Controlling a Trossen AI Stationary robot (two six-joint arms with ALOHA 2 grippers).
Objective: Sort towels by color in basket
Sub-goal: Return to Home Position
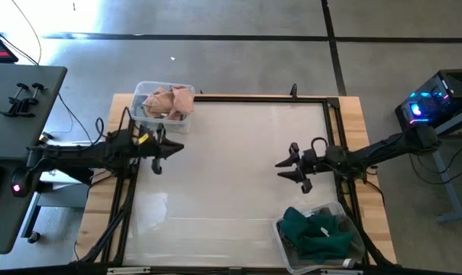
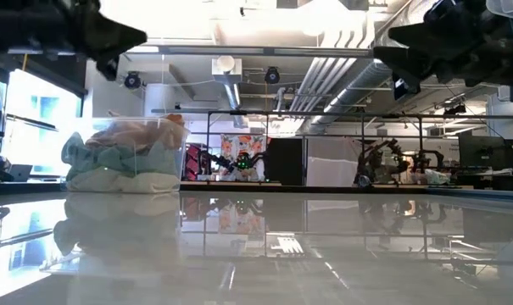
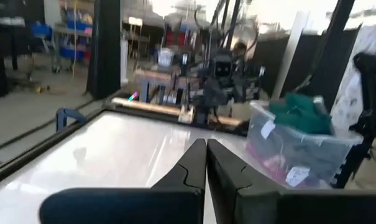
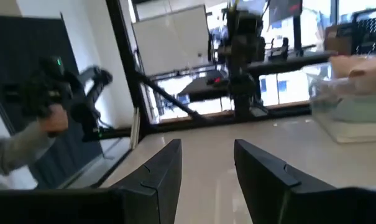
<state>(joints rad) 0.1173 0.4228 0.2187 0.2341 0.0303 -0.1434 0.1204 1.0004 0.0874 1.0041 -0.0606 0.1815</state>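
Note:
A clear bin at the table's far left holds light towels, a peach one on top; in the low view pale mint and white ones lie below it. A second clear bin at the near right holds dark towels, a dark teal one on top; it also shows in the left wrist view. My left gripper hangs shut and empty above the table's left side. My right gripper hangs open and empty above the right side.
A black frame runs around the white table top. A person's hand with a handle shows beyond the table in the right wrist view.

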